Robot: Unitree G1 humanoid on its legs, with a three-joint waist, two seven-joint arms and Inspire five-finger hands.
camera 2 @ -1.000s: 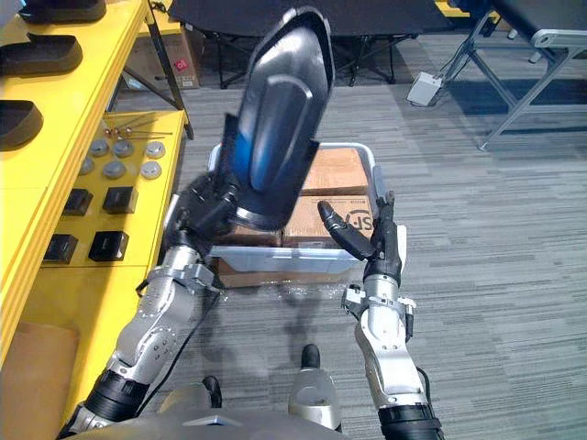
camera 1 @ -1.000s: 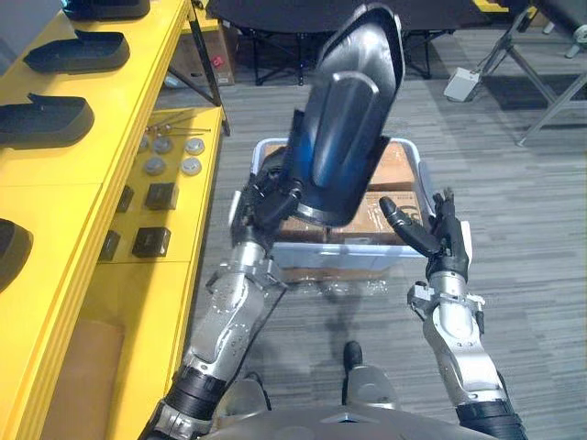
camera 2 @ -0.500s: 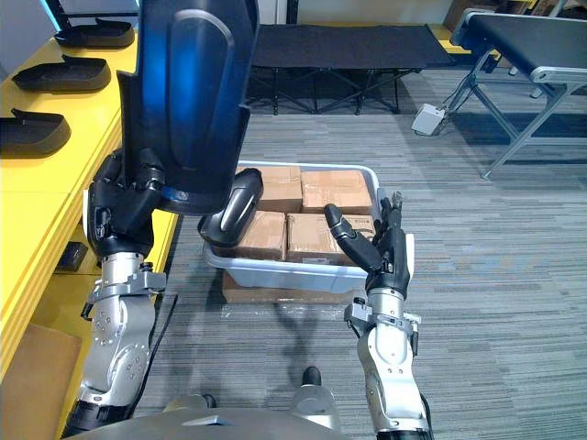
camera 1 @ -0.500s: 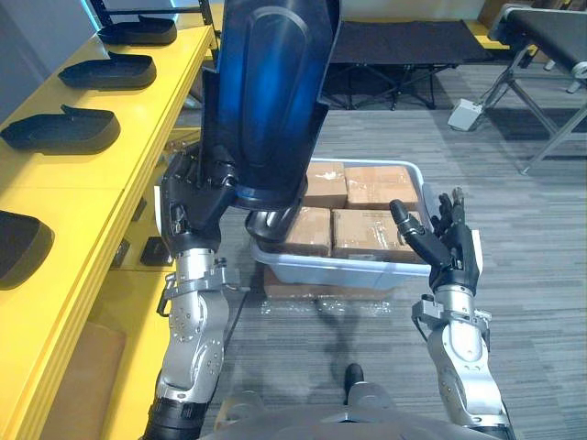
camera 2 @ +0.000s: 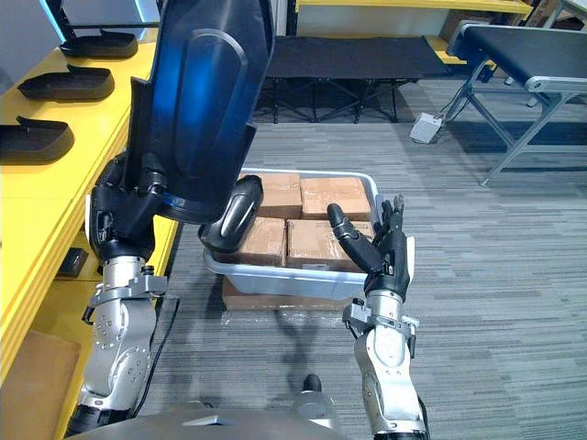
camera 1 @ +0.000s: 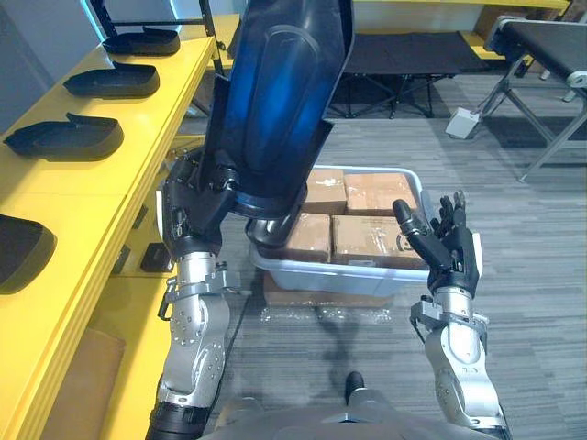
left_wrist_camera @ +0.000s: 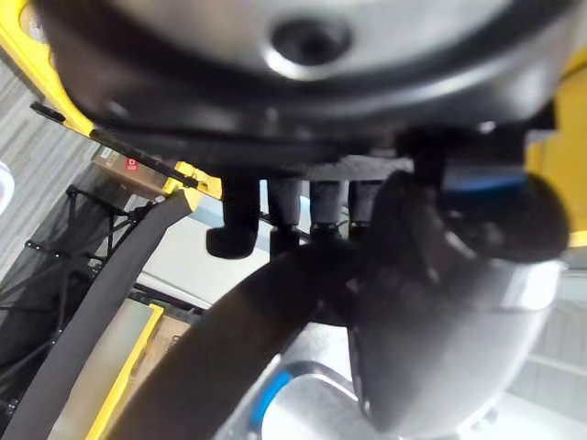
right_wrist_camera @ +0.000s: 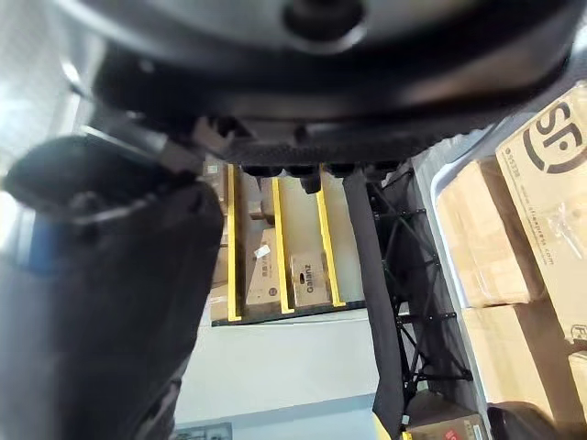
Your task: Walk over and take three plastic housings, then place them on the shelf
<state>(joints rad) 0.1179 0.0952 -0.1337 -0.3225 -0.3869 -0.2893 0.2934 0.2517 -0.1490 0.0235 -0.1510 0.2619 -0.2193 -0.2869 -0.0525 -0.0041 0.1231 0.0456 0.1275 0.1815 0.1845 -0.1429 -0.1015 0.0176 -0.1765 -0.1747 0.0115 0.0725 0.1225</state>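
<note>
one black housing [camera 1: 280,101] gripped upright in left hand [camera 1: 194,209], upper centre-left; right hand [camera 1: 448,246] spread wide, empty, lower right beside grey bin [camera 1: 339,272].

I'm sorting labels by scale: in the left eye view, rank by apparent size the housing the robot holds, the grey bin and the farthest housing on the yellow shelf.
1. Held housing, largest, though nearness to the camera inflates it.
2. Grey bin.
3. Farthest shelf housing, smallest, partly from distance.
</note>
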